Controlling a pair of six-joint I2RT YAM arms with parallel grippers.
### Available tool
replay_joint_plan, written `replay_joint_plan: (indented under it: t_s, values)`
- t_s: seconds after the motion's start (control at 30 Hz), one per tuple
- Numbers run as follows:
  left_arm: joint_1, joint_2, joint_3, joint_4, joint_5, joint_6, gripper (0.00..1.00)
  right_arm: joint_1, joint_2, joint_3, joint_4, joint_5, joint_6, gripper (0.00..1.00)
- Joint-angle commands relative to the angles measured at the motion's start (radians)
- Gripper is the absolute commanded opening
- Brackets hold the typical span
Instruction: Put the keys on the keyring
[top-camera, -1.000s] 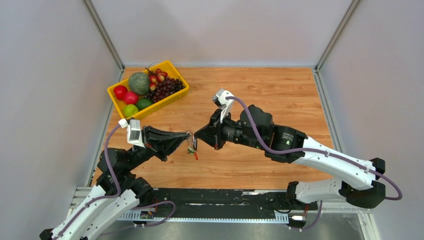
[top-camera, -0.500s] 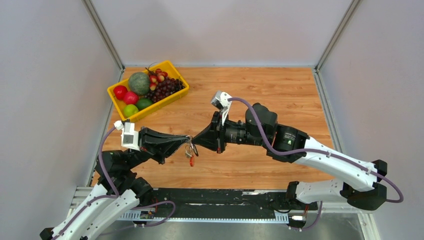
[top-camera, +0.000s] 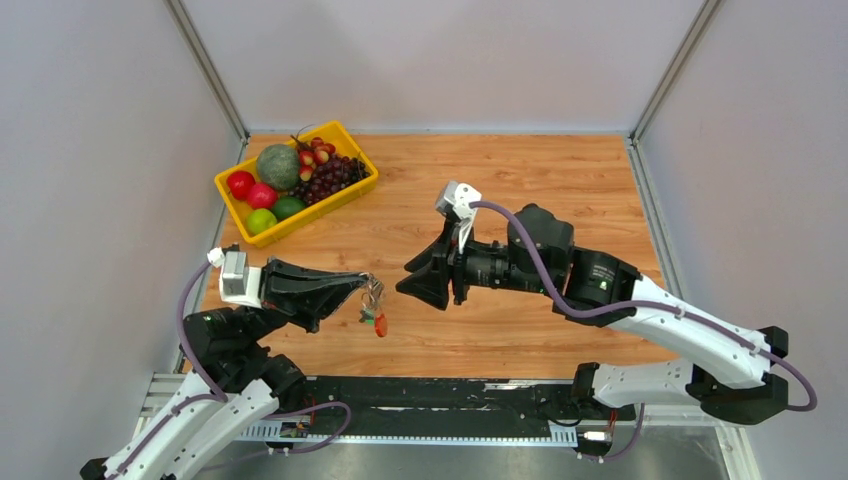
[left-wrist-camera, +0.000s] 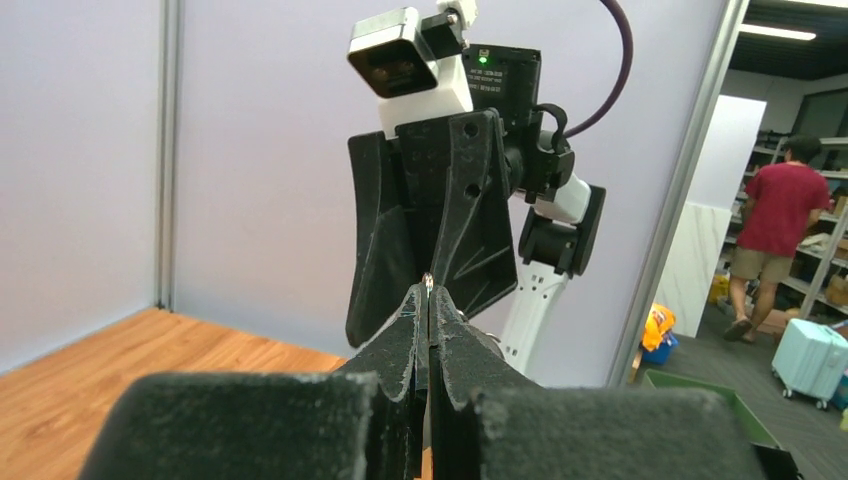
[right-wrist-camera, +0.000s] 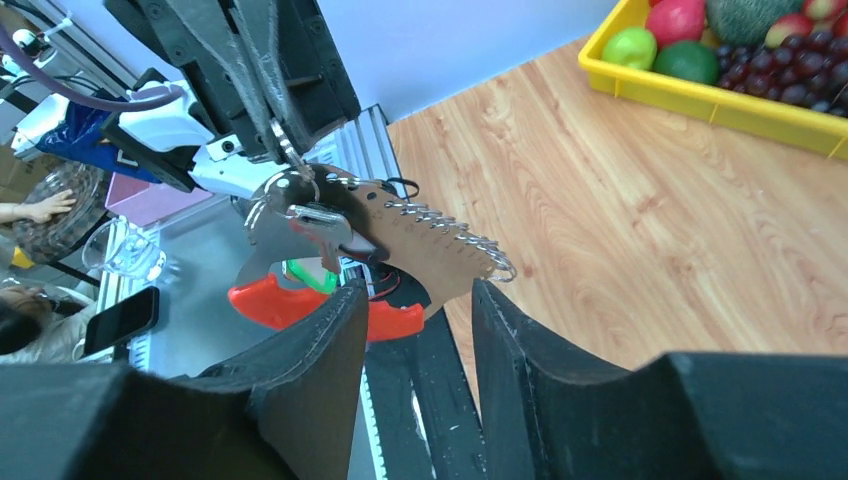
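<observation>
The keyring (top-camera: 372, 298) hangs as a small bunch above the table, and my left gripper (top-camera: 366, 286) is shut on its top. In the right wrist view it shows a grey serrated fan piece (right-wrist-camera: 425, 245), a red tag (right-wrist-camera: 285, 305) and a green bit (right-wrist-camera: 305, 272). A small silver key with a dark head (right-wrist-camera: 325, 222) hangs in that bunch; whether it is on the ring I cannot tell. My right gripper (top-camera: 415, 290) stands open a little to the right of the bunch, apart from it, nothing between its fingers (right-wrist-camera: 520, 340). In the left wrist view the left gripper (left-wrist-camera: 428, 290) is shut, with a metal glint at its tip.
A yellow tray (top-camera: 300, 222) holding fruit and grapes sits at the table's back left, and its rim (right-wrist-camera: 740, 105) also shows in the right wrist view. The dark base rail (top-camera: 440, 395) runs along the near edge below both arms.
My right gripper has opened and drawn back to the right, off the bunch. My left gripper has shifted slightly left and nearer, still holding the keyring.
</observation>
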Motion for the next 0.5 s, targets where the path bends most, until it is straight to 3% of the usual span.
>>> replay_joint_plan:
  t_s: [0.0,0.47]
  values:
    - [-0.003,-0.02,-0.011,0.099,-0.027,-0.055,0.0,0.0,-0.035,0.085,-0.01,0.014,-0.1,0.45]
    - [-0.003,-0.009,-0.082,0.274,-0.047,-0.175,0.0,0.011,0.07,0.177,0.008,-0.217,-0.336,0.35]
